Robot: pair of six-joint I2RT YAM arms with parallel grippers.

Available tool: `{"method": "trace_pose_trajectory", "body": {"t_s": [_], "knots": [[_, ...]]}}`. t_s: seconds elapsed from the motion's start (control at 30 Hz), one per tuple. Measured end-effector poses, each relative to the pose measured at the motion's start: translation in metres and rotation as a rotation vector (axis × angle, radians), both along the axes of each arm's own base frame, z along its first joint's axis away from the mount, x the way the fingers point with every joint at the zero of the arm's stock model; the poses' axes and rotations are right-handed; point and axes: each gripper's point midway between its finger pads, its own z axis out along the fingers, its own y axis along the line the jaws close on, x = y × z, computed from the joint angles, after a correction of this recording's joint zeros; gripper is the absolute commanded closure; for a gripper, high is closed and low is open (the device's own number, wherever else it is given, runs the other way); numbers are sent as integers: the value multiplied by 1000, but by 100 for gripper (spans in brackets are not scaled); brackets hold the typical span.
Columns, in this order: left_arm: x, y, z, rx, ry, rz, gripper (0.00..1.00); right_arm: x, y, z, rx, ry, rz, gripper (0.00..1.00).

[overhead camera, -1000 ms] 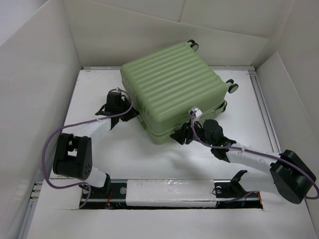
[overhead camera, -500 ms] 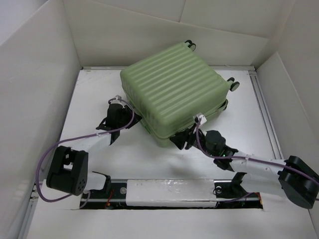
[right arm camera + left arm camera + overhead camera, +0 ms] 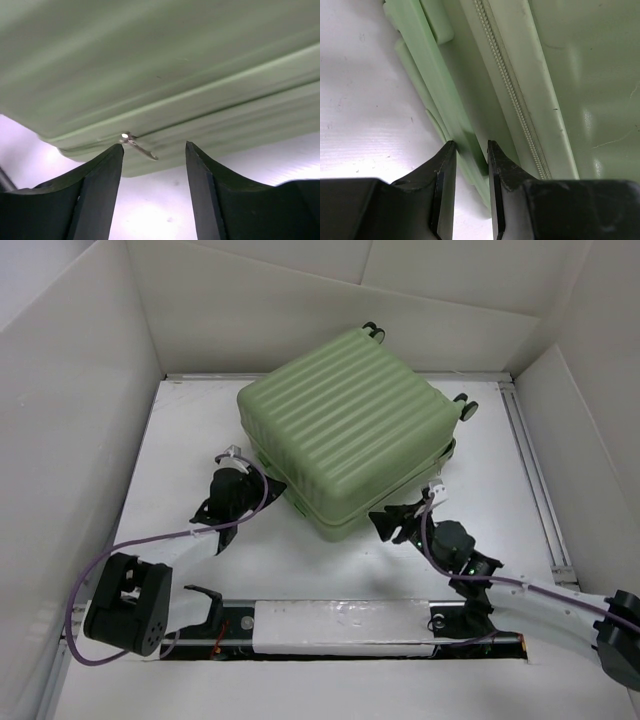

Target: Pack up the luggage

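Luggage (image 3: 345, 430): lay closed on table (image 3: 190, 430).
Left gripper (image 3: 470, 146): fingers clenched, apparently on side handle (image 3: 427, 75).
Right gripper (image 3: 154, 146): fingers stood released, near zipper pull (image 3: 142, 149).

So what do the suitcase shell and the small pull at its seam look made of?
The luggage shell: likely moulded hard plastic, satin pale green, judging by its rigid ribs and soft sheen. The zipper pull: probably metal, from its bright glint, though small and blurred.
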Motion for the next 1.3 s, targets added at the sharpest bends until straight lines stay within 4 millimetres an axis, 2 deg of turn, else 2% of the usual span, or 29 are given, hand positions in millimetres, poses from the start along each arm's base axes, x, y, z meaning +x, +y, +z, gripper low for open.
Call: {"method": "trace_pose_trajectory", "body": {"t_s": [0.07, 0.2, 0.47, 0.6, 0.77, 0.97, 1.13, 1.3], "knots": [[-2, 0, 0, -2, 0, -6, 100, 3, -10, -6, -32, -2, -31, 40], [-2, -1, 1, -4, -1, -9, 100, 5, -16, -21, -109, 13, -26, 40], [-3, 0, 1, -5, -4, -9, 100, -4, -5, -42, -209, 34, 95, 42], [-6, 0, 1, -2, 0, -15, 100, -7, 3, -39, -217, 20, 148, 42], [-6, -1, 1, 2, -2, -20, 100, -5, 4, -32, -222, -15, 149, 43], [-7, 0, 0, 3, -2, -20, 100, 3, 12, -31, -249, -15, 153, 55], [-10, 0, 0, 0, -7, -23, 100, 4, 15, -32, -249, -16, 165, 57], [-10, 0, 0, 1, -13, -24, 100, 5, 16, -34, -252, -15, 164, 70]]}}
